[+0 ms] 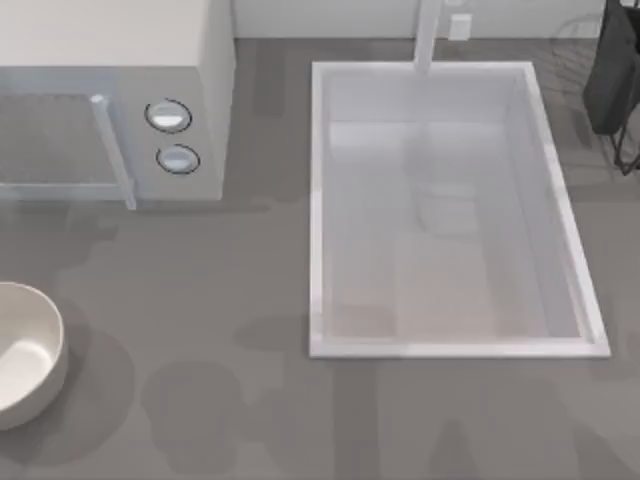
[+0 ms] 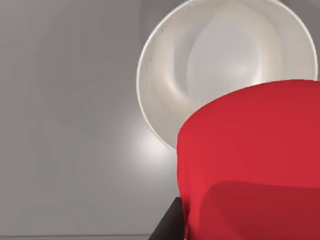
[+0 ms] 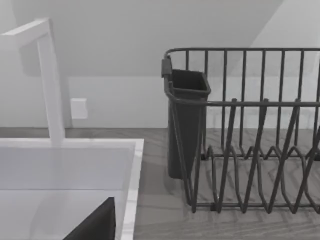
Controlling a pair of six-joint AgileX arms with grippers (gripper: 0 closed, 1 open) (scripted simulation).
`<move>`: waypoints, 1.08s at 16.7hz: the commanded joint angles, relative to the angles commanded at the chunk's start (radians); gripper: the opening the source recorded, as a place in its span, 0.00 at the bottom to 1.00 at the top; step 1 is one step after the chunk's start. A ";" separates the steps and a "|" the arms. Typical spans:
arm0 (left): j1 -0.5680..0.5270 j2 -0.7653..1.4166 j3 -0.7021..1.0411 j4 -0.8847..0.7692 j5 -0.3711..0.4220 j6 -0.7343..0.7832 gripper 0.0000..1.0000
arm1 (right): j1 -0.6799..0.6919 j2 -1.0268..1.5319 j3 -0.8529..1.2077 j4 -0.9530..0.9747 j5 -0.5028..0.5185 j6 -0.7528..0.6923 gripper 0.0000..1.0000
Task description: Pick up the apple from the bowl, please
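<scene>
Red apple (image 2: 250, 160): seen raised above the bowl (image 2: 165, 90), clear of it;
Left jaws: closed on the apple;
Right jaws: state cannot be told.

Left end effector (image 2: 167, 225): one dark finger edge is visible in the left wrist view, lying against the lower side of the apple (image 2: 250, 160), which sits directly in front of the wrist camera and above the bowl (image 2: 165, 75). The finger is in contact with the apple. Right end effector (image 3: 95, 225): one dark finger tip is visible in the right wrist view, positioned over the sink (image 3: 65, 165) near its rim.
</scene>
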 joint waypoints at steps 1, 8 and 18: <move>-0.001 -0.009 0.039 -0.040 0.000 -0.001 0.00 | 0.000 0.000 0.000 0.000 0.000 0.000 1.00; 0.002 -0.023 0.095 -0.098 0.000 -0.002 0.00 | 0.000 0.000 0.000 0.000 0.000 0.000 1.00; -0.325 0.319 0.376 0.003 0.041 -0.242 0.00 | 0.000 0.000 0.000 0.000 0.000 0.000 1.00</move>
